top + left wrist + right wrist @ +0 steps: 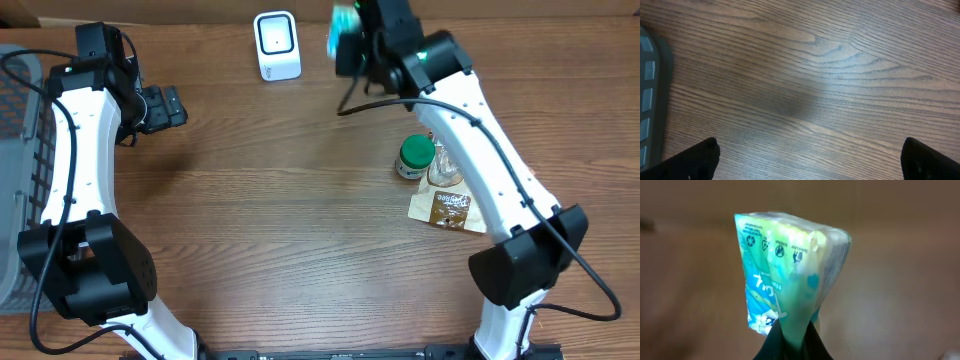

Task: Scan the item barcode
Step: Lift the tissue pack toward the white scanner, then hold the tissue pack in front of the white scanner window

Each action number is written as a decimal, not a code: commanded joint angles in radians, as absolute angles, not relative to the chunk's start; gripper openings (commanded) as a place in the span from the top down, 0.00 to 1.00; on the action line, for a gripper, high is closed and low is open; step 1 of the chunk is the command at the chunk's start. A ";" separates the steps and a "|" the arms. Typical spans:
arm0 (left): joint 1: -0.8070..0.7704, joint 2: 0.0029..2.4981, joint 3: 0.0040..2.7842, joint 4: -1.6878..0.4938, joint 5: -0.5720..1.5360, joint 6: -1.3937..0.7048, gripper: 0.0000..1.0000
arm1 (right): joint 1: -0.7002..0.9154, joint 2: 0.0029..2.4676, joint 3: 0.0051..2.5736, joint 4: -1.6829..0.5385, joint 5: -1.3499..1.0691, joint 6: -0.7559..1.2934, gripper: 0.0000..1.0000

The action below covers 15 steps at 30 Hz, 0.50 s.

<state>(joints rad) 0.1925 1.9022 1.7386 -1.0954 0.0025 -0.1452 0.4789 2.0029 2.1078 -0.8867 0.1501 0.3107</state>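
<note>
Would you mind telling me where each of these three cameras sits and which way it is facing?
Overhead: fixed above the table, looking straight down on scanner, jar and basket; both arms show.
Left wrist: on the left arm, facing down at bare wood and the basket's edge; its two dark fingertips show, wide apart.
Right wrist: on the right arm, facing along its shut fingers at the green packet they pinch; background blurred.
Shared: overhead and right wrist both show the packet; overhead and left wrist, the basket.
</note>
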 commanded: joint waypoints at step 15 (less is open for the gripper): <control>0.196 1.905 1.729 -1.093 -0.007 -0.119 0.00 | 0.617 2.477 2.133 -0.041 0.590 -0.860 0.96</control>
